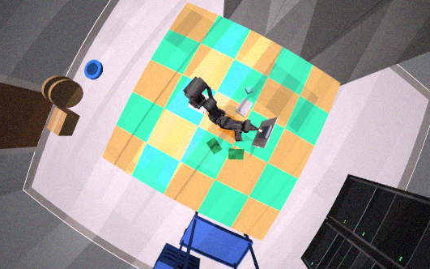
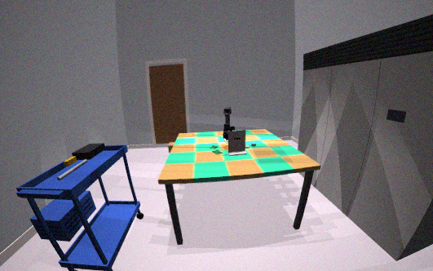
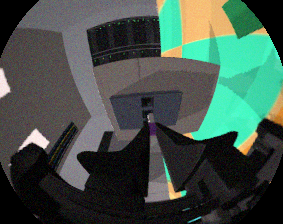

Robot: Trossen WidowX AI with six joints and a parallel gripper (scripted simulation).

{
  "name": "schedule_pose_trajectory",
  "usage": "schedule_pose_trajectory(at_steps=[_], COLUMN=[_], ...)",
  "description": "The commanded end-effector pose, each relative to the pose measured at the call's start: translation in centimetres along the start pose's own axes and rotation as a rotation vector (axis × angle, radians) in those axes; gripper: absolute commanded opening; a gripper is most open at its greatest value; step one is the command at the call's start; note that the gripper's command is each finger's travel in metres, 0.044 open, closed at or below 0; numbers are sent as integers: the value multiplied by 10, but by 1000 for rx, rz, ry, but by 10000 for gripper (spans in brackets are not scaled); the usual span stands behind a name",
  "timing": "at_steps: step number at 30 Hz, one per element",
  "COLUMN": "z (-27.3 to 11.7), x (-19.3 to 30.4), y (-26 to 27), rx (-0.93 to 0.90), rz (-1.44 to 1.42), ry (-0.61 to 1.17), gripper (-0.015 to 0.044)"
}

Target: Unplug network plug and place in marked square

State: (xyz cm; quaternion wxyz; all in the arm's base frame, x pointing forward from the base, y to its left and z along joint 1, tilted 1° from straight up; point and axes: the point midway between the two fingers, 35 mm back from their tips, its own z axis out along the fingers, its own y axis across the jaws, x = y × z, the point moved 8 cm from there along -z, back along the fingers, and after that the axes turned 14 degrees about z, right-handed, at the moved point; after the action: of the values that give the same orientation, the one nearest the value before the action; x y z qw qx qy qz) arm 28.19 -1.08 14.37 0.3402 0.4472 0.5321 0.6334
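Observation:
The upright panel (image 1: 260,141) (image 2: 236,146) (image 3: 114,77) stands on the table. A dark plate on its face has two openings, seen in the wrist view. My gripper (image 1: 257,130) (image 3: 151,126) is in front of that plate, shut on the plug (image 3: 150,119), whose pale front and a purple part show between the fingertips. The dark lower opening shows just above the plug; whether its front end is fully clear of the socket I cannot tell. The thin tab is too small to make out. A deep orange patch (image 1: 227,133) lies partly under my arm; it may be the marked square.
A pale flat block (image 1: 244,107) and a small light-blue piece (image 1: 249,90) lie to one side of the arm. Two green pieces (image 1: 214,146) (image 1: 236,154) lie on the other side. A blue cart (image 1: 216,241) (image 2: 114,220) stands beyond the table's edge.

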Motion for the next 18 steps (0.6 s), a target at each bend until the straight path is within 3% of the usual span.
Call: schedule_pose_trajectory(at_steps=[1,18], z=[-4,-15], x=[1,2], y=[-1,-2], rx=[3,4], rz=[5,5], ry=[1,1], gripper=[0,0])
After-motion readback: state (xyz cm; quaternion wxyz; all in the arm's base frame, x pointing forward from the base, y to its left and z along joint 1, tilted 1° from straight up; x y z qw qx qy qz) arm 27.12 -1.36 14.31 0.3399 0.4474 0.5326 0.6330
